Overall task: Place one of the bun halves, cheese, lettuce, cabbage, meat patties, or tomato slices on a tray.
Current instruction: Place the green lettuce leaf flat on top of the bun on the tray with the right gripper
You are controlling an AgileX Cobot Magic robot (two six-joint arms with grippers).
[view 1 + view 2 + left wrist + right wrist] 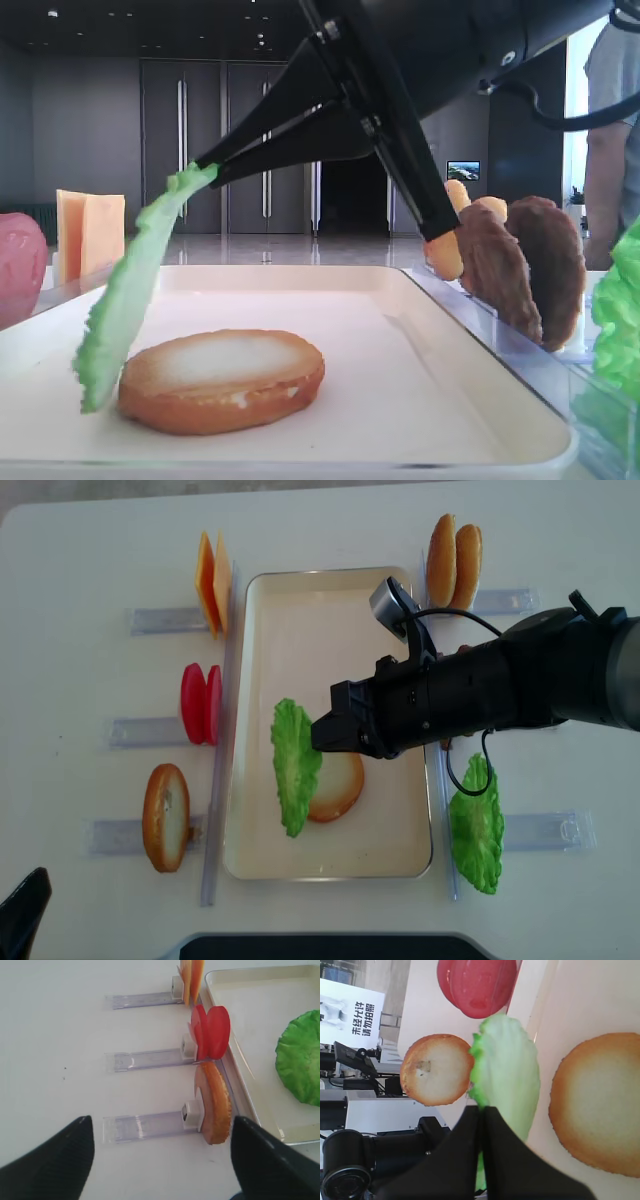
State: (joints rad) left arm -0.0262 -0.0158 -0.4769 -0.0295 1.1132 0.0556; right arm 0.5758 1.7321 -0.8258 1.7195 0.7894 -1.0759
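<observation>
My right gripper [320,735] is shut on the upper end of a bright green ruffled lettuce leaf [125,290], above the cream-white tray [300,630]. The leaf hangs down steeply, its lower tip close to the tray floor; I cannot tell whether it touches. Just right of the leaf a bun half [222,378] lies flat on the tray, pale toasted face up. From the right wrist, the lettuce [507,1067] sticks out of the closed fingertips [482,1110] beside that bun half [600,1110]. My left gripper [161,1132] stands open and empty over the table, left of the tray.
Clear racks line both sides of the tray. On the left stand cheese slices [212,580], tomato slices [200,702] and a bun half [165,817]. On the right stand buns [455,558], dark patties [520,265] and another lettuce leaf [477,825]. A person [610,120] stands at the far right.
</observation>
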